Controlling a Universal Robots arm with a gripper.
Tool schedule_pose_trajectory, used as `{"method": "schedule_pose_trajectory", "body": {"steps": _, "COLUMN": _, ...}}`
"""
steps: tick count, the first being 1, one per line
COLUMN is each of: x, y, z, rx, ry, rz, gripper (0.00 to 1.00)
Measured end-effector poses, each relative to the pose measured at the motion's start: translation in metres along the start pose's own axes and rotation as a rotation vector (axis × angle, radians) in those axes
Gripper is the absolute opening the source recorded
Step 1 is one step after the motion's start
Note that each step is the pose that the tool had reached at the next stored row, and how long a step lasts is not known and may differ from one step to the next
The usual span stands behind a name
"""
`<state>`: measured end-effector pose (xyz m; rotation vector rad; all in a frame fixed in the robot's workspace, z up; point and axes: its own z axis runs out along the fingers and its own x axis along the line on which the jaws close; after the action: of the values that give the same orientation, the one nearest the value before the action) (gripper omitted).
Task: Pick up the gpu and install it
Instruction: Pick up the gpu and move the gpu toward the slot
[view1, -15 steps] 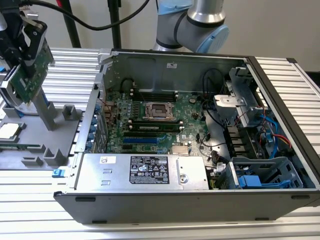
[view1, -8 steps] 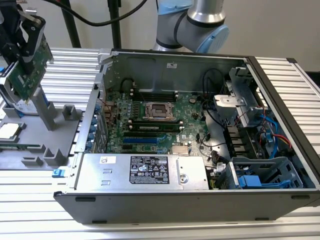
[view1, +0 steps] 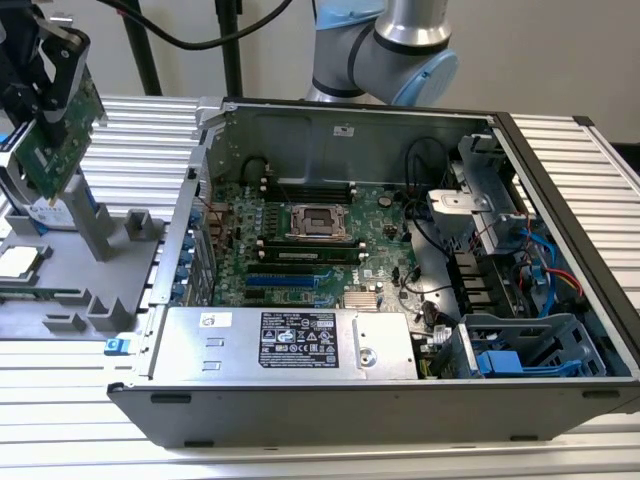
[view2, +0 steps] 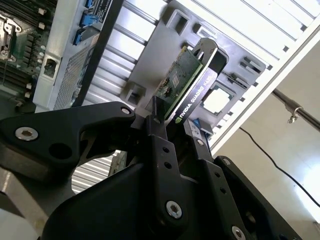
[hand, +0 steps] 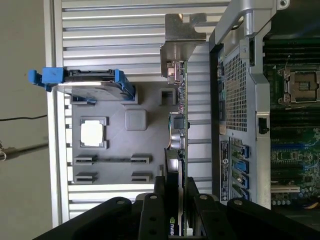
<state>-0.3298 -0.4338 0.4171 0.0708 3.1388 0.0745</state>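
**GPU (view1: 55, 140) in gripper (view1: 52, 70), over tray; install not started**

Exterior view, starting from its left. The gripper hung above the grey tray (view1: 110, 300) with its fingers closed narrow on the GPU's upper end. The card was tilted, green face out. Its lower end was just above the drive (view1: 40, 212) standing in the tray; I could not tell whether the two touched. A chip (view1: 20, 262) lay flat in its pocket beside the drive.

Both wrist views agreed on the grip. In the second wrist view the fingers (view2: 157, 132) pinched the card between them. In the first wrist view the card was edge-on, its silver bracket (hand: 175, 50) at the far end, hanging between the tray and the case wall.

Further right in the exterior view, the case (view1: 400, 400) lay open on its side, near the tray. The board (view1: 300, 230) was exposed inside, and the slots (view1: 283, 284) along its near edge carried no card. The arm (view1: 390, 50) stood behind the case.

Judgement: pick-up looked done, or very nearly so. The GPU was well apart from the slots, so transfer, alignment and seating all remained.
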Motion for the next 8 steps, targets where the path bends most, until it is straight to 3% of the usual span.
{"method": "schedule_pose_trajectory", "body": {"steps": 8, "x": -0.0009, "y": 0.0001, "z": -0.0002, "rx": 0.0003, "ry": 0.0003, "rz": 0.000, "gripper": 0.00}}
